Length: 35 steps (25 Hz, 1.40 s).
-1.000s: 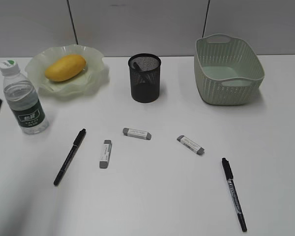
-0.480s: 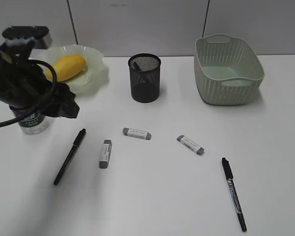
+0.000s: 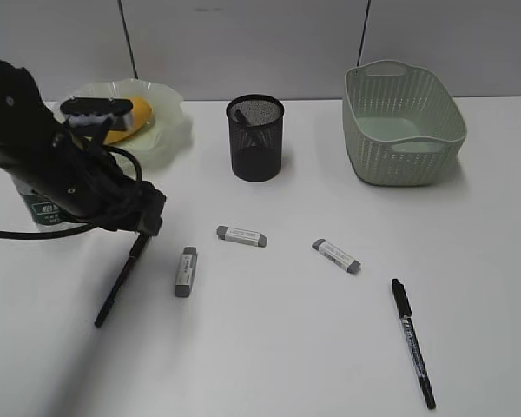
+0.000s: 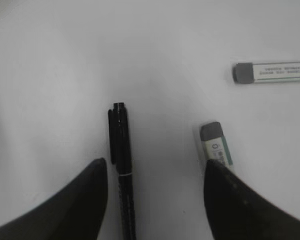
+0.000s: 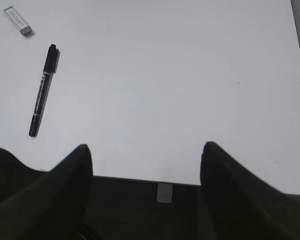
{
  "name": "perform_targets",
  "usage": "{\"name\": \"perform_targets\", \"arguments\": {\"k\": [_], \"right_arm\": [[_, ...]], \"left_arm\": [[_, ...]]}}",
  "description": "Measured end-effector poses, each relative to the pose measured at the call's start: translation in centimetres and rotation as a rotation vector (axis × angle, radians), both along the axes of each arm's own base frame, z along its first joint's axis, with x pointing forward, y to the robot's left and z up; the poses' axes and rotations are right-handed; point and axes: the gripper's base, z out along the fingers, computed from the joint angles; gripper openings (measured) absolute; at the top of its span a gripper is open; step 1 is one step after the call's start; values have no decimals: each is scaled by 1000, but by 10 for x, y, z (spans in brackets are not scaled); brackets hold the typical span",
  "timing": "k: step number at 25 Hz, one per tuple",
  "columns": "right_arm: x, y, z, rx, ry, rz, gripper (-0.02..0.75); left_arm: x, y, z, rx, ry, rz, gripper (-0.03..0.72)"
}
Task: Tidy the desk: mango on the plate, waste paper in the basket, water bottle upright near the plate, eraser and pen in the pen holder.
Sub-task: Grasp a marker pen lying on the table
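Black and slim, the pen [image 4: 122, 170] lies lower left on the desk [image 3: 286, 347], between my left gripper's [image 4: 155, 200] spread, empty jaws. I judge it light, stiff and apt to roll, so I'd pinch mid-barrel. My right gripper [image 5: 145, 175] hangs open, empty.

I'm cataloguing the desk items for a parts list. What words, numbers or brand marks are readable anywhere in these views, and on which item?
Nearest eraser: a "6"-like mark on its sleeve, uncertain.
Far eraser: two printed lines, too small to read.
Third eraser: print too small.
Right pen: white barrel lettering, blurred.
Left pen: no lettering visible.
Water bottle label: white marks, mostly hidden, unreadable.
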Motion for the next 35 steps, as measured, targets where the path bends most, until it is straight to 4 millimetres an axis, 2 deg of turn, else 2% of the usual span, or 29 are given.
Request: {"name": "perform_targets", "arguments": {"k": [6,12,17,24,30,35], "right_arm": [[-6,0,0,20,-42,-1,537],[-8,0,-1,25,-29,1,537],[-17,-1,-4,13,7,5,537],[-41,-4,-5,10,-138,5,537],[-38,-6,-3,-18,-182,0,537],[-30,-4,-4,31,-247,-12,537]], "left_arm": [[10,-3,-19,2,-30,12,451],[10,-1,-36,40,23,-3,450],[10,0,-37,45,25,2,450],[13,11,-38,54,53,38,450],[15,10,-33,60,80,35,450],[13,10,-32,69,126,41,450]]}}
